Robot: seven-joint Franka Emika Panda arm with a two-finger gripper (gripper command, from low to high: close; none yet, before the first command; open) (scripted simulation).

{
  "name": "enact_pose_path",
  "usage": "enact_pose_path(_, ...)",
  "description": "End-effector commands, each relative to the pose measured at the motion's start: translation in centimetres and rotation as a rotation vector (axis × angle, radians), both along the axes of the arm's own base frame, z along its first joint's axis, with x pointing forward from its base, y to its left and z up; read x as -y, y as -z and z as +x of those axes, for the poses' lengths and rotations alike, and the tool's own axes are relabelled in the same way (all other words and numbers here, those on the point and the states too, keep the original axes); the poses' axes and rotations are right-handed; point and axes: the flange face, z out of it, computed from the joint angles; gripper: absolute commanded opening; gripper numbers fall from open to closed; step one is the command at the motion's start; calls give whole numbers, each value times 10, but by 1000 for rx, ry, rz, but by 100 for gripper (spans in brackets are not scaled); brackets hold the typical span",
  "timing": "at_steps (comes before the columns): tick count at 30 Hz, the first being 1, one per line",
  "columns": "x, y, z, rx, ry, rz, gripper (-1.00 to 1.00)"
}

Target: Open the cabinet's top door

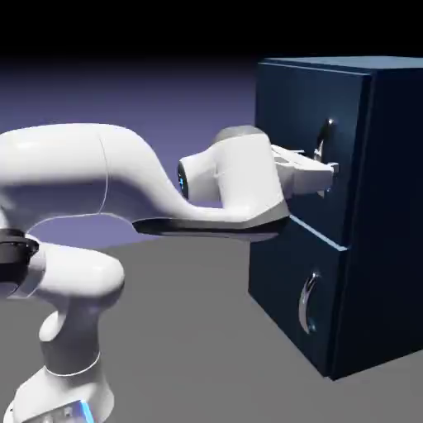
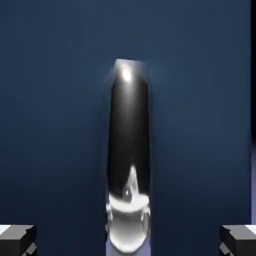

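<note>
Pincer [image 2: 128, 240] open, silver handle [image 2: 129, 125] between its tips, touching neither. I should close centred, grip firmly, then ease top door [image 2: 55, 110] outward along its swing.

so the arm [image 1: 124, 169] is a glossy white thing with fat rounded shells and thin seam lines, plus a dark grey strip along the underside of the part in the middle of the frame, and there's a black joint section over at the left edge. the base [image 1: 64, 388] at lower left is white too with a lit blue strip on it, and a round dark cap with little blue marks sits near the middle. fingertips [image 2: 17, 240] are small, grey and blocky, bottom corners of the hand view.
</note>
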Motion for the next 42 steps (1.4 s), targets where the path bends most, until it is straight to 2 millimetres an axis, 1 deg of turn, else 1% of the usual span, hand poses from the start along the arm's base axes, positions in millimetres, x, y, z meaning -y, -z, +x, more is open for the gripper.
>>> enact_pose_path(1,-2,0,-6,0,19,0,-100)
enact_pose_path(10,-29,0,-58,0,184,0,-100)
enact_pose_path(16,-56,0,-96,0,315,0,-100)
enact_pose_path(21,-79,0,-122,0,413,0,-100)
enact_pose_path(33,-135,0,-167,0,615,0,-100)
enact_pose_path(42,-187,0,-195,0,783,0,-100)
